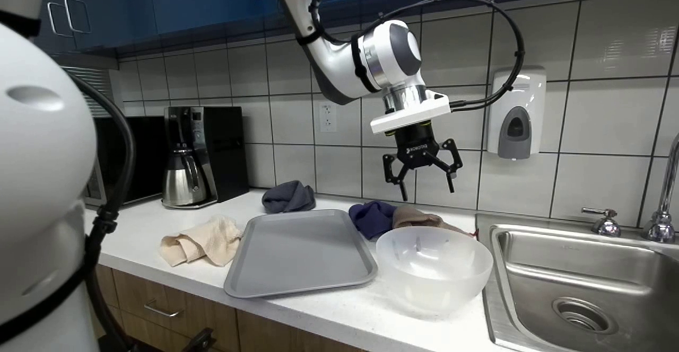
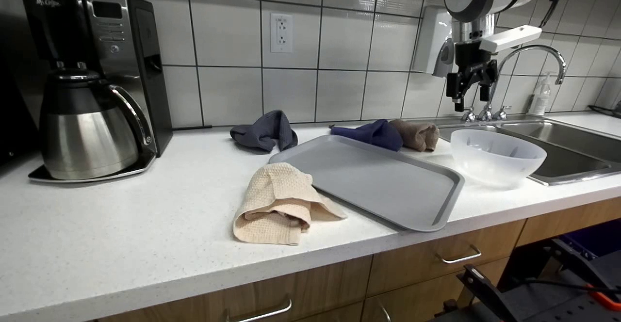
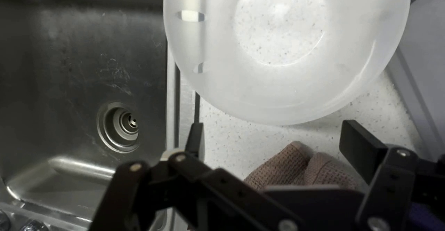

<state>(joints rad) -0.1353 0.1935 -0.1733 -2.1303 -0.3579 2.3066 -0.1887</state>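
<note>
My gripper (image 1: 428, 194) hangs open and empty above the back of the counter, fingers pointing down. In the wrist view, a brown cloth (image 3: 281, 166) lies on the counter below the spread fingers (image 3: 361, 145), partly hidden by the gripper's body. A frosted, translucent bowl (image 1: 432, 288) stands upright in front of that cloth, beside the sink, with nothing visible inside. The navy cloth (image 2: 376, 134) is bunched next to the brown one, behind a bare grey tray (image 1: 305, 251). A beige cloth (image 2: 276, 205) sits crumpled near the tray's side, and a dark grey cloth (image 2: 266, 132) rests near the wall.
The steel sink (image 1: 504, 278) borders the bowl, with its faucet (image 2: 558, 65) rising at the back. A soap dispenser (image 1: 517, 113) is fixed to the tiled wall. At the opposite end stands a coffee maker (image 2: 138, 70) with a steel carafe (image 2: 89, 137).
</note>
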